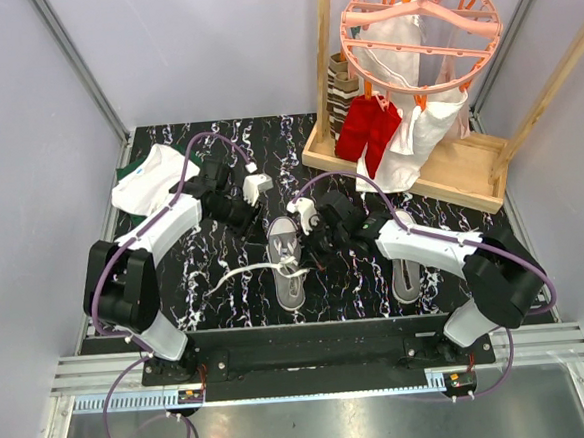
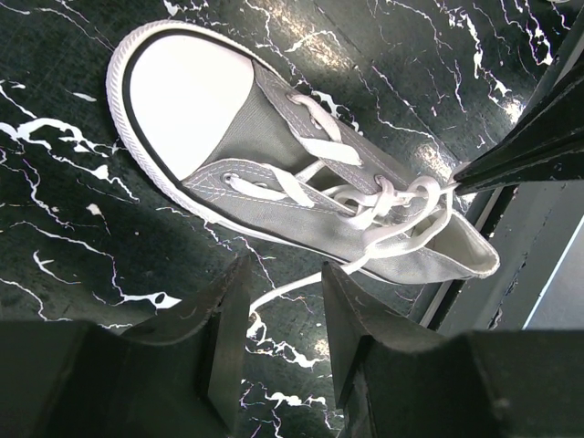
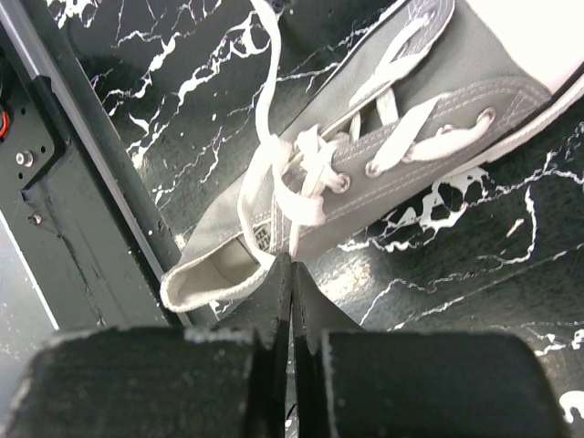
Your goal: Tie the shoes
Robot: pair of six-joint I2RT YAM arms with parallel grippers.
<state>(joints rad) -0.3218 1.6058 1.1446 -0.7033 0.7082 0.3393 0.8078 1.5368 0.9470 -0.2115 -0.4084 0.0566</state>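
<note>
Two grey sneakers with white toe caps and white soles, on a black marbled table [image 1: 228, 309]; middle sneaker [image 1: 288, 269] lies on its sole between the two arms, its open heel end towards the table's near edge, lacing loose and untied; other sneaker [image 1: 407, 279] lies well to the right, largely hidden under the right arm.

One long white lace [image 1: 238, 276] trails from the middle sneaker leftward across the table; in the left wrist view it runs along the table behind the gap between the fingers.

Left gripper [image 1: 242, 214]: hangs over the far left side of the middle sneaker; jaws partly apart; nothing between them; no contact with the sneaker or the lace.

Right gripper [image 1: 319, 239]: at the right side of the middle sneaker, near its upper eyelets; jaws pressed together; a strand of lace from the loose tangle runs straight into the fingertips and appears pinched there.

One pile of folded white and green clothes [image 1: 149, 179], at the far left of the table behind the left arm.

One wooden rack [image 1: 409, 166], far right; carries a round pink peg hanger [image 1: 418, 20] with a red garment [image 1: 366, 129] and white cloths clipped below it.
</note>
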